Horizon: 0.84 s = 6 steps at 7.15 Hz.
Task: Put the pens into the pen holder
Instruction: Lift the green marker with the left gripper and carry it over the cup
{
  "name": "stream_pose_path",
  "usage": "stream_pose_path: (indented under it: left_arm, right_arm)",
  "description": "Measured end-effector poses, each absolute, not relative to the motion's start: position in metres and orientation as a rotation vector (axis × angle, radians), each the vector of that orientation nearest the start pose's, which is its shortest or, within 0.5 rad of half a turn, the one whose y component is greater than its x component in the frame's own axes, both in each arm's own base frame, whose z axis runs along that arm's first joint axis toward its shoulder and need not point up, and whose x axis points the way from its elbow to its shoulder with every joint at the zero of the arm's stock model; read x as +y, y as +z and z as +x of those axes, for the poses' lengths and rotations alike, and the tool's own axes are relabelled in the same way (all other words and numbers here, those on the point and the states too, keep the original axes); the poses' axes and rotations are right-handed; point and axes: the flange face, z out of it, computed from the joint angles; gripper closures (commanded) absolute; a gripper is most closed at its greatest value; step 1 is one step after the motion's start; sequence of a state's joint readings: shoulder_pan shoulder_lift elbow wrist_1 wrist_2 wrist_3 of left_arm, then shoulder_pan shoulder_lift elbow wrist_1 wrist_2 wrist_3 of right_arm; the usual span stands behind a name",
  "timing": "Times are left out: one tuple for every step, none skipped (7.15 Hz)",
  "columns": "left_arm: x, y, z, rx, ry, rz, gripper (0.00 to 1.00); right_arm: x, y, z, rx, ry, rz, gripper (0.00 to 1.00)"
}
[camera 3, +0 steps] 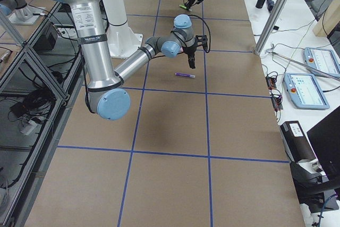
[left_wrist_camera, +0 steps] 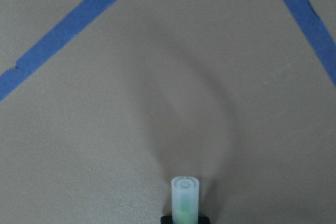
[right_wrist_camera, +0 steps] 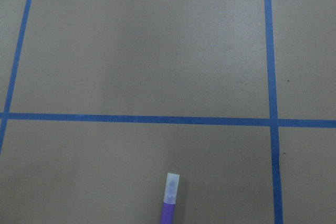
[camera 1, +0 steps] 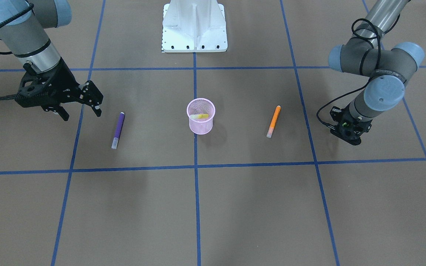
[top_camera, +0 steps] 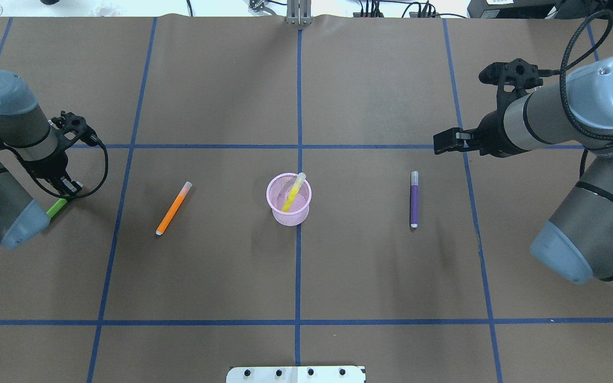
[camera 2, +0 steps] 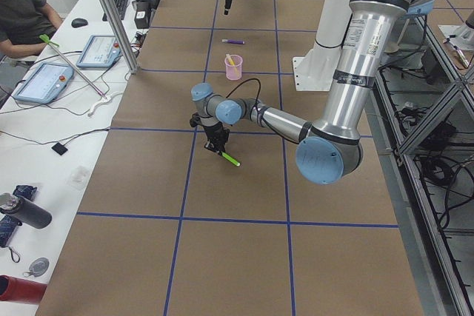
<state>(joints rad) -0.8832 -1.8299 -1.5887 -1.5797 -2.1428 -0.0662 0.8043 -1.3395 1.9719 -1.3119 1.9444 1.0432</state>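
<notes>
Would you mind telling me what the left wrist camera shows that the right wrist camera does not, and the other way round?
Only the left wrist view: a green pen at the bottom edge, seen almost end-on with its pale cap towards the camera, and a broad soft shadow on the surface above it.
Only the right wrist view: a purple pen seen lengthwise, its pale cap pointing up the picture, below a tape line, between two crossings.
Both: the brown table marked with blue tape, and one pen entering from the bottom edge.
</notes>
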Motion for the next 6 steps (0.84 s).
stream_pose_path:
  left_arm:
    - [-0.52,0.494,0.313,0.668,0.67,0.083,1.0]
    - [-0.515,0.454,0.302,0.704,0.641,0.135,1.0]
    - [-0.505,0.41,0.295,0.742,0.586,0.187,1.0]
    - [-0.494,0.361,0.29,0.792,0.506,0.23,1.0]
    - [-0.48,0.311,0.296,0.842,0.425,0.27,1.0]
    - [-0.463,0.262,0.318,0.86,0.369,0.333,1.0]
  right_arm:
    - [-0.462,0.326,-0.309,-0.907,0.09,0.27,0.0]
    - [-0.462,0.328,-0.307,-0.904,0.09,0.269,0.0]
    - [-0.463,0.332,-0.303,-0.897,0.09,0.27,0.0]
    - [-0.465,0.338,-0.296,-0.885,0.09,0.27,0.0]
    - [-0.468,0.348,-0.286,-0.871,0.087,0.268,0.0]
    - [-0.47,0.356,-0.277,-0.86,0.077,0.267,0.0]
